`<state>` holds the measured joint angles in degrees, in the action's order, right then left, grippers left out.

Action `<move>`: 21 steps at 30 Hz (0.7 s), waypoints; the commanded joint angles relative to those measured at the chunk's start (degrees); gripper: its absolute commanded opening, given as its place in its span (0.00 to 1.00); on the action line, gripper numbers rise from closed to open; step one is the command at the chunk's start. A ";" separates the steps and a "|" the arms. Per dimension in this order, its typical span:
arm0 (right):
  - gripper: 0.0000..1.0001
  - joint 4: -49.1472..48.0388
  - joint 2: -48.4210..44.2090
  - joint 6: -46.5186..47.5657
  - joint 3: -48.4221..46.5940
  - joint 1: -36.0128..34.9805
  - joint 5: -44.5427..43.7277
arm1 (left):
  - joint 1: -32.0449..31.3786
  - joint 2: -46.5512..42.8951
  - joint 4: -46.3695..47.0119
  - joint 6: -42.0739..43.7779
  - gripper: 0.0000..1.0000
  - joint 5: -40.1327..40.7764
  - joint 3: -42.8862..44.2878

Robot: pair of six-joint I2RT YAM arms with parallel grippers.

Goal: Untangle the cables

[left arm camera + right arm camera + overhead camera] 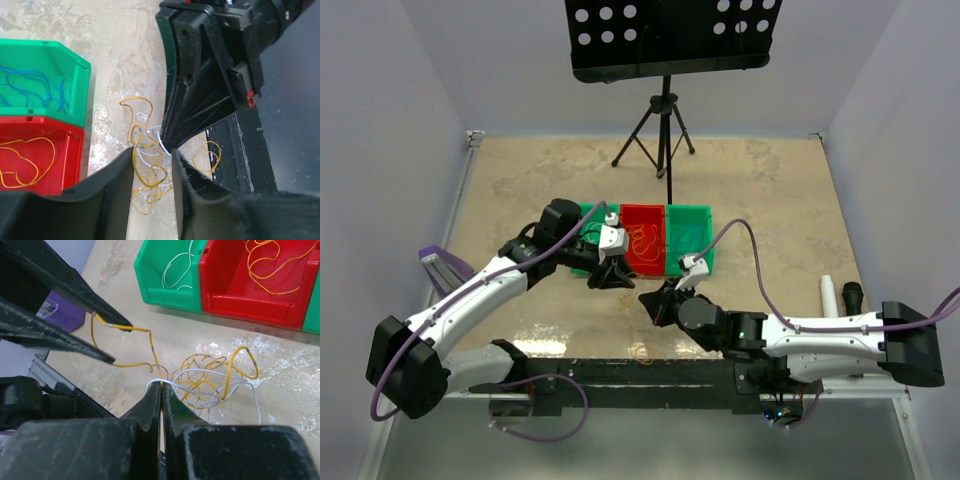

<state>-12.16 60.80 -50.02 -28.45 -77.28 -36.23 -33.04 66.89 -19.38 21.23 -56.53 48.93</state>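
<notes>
Hard to make out the cables (210,382) from above: lost between the two tools, at 6 o'clock from the red bin (642,240). From the wrist views, plainly a loose knot of yellow and white strands hanging from the right tool above the counter (280,355), just outside the bins. Impossible to count the strands where overlapping.

In the right wrist view, pinched at the knot's 9 o'clock edge by the right tool (161,387), fully closed on white and yellow strands. Flanked at 10 o'clock by the left tool (119,342), roughly a quarter open, with a yellow strand running up to one fingertip. Cannot tell whether gripped or merely touching.

One small yellow loop (212,155) apart, near the counter's near edge.

Three bins counted: two green, with the red one between. Inside, a white strand in one green bin (165,270), yellow in the red, blue in the other green bin (45,75). From above, one green bin half hidden under the left arm.
</notes>
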 commanded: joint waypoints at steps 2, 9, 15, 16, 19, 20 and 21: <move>0.00 -3.04 0.64 1.77 -2.67 -0.42 0.89 | -0.10 -1.06 6.62 -1.63 0.06 2.30 -0.50; 0.25 2.04 -2.51 -2.18 -1.09 -0.51 -1.82 | 0.08 -3.17 1.55 1.61 0.00 8.27 2.84; 0.48 8.11 -7.27 -7.98 2.16 -0.51 -3.41 | 0.17 -6.68 -4.70 7.06 0.00 10.47 0.47; 0.49 8.99 -7.18 -8.77 2.43 -0.51 -3.32 | 0.25 -7.30 -4.97 7.50 0.00 10.91 -0.32; 0.52 11.36 -5.17 -11.06 2.96 -0.51 -3.23 | 0.25 -8.44 -6.11 8.73 0.00 12.76 -1.55; 0.53 12.07 -4.03 -11.85 2.70 -0.60 -3.24 | 0.17 -8.71 -7.07 9.69 0.00 13.29 -1.73; 0.53 12.08 -2.28 -12.81 2.35 -0.60 -2.97 | 0.25 -8.97 -7.43 10.23 0.00 13.90 -1.99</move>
<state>-4.19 54.89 -57.89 -26.30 -77.62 -38.02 -33.01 59.37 -23.73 27.35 -45.12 48.18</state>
